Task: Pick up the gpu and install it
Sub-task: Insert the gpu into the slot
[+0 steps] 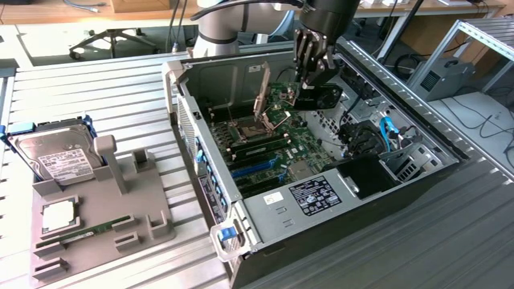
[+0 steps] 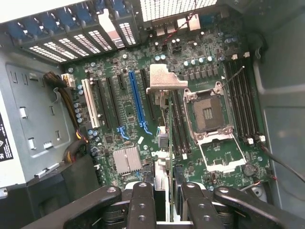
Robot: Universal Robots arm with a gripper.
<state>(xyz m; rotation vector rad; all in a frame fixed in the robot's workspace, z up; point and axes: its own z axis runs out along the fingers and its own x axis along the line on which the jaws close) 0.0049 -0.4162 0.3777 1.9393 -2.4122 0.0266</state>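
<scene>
- Black multi-link gripper (image 1: pixel 312 77) hangs over the far part of the open grey computer case (image 1: pixel 265 208), clenched on the gpu (image 1: pixel 315 96), a thin card with black shroud and green board.
- Wrist view: fingers (image 2: pixel 141 205) pinch the card edge-on (image 2: pixel 164 143); its silver metal end bracket (image 2: pixel 165 80) sits above the green motherboard (image 2: pixel 138 95), near the blue slot (image 2: pixel 137 101).
- Open CPU socket (image 2: pixel 208 112) beside it.
- On the exterior view's left: grey fixture tray (image 1: pixel 105 223) holding a silver hard drive with white label (image 1: pixel 58 158) and a narrow green memory stick (image 1: pixel 84 233).
</scene>
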